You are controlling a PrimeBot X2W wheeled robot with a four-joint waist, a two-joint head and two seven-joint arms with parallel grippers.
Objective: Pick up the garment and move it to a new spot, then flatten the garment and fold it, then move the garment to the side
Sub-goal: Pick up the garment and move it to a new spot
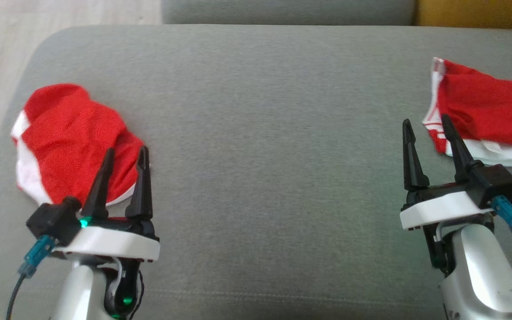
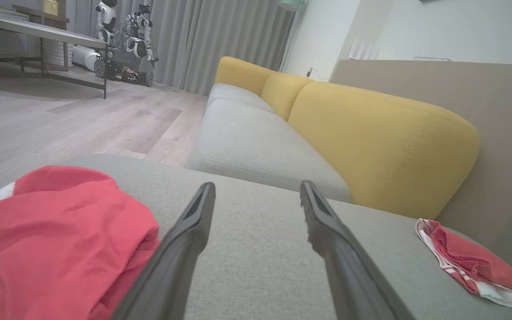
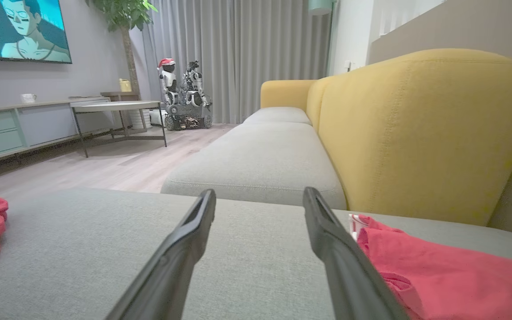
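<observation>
Grey sofa cushion (image 1: 256,111) is bearing a bundled red garment (image 1: 69,138) beside the left pincer (image 1: 127,149), a folded red garment (image 1: 482,106) beside the right pincer (image 1: 426,118); both are gaping empty, so pickup, flattening, folding seemingly are waiting

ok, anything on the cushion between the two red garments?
Nothing: in the head view the grey cushion between the left garment and the right garment is bare fabric.

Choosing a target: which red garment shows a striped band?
The right garment, beside the right gripper: its white band carries red stripes. The left garment shows plain white edging only.
</observation>
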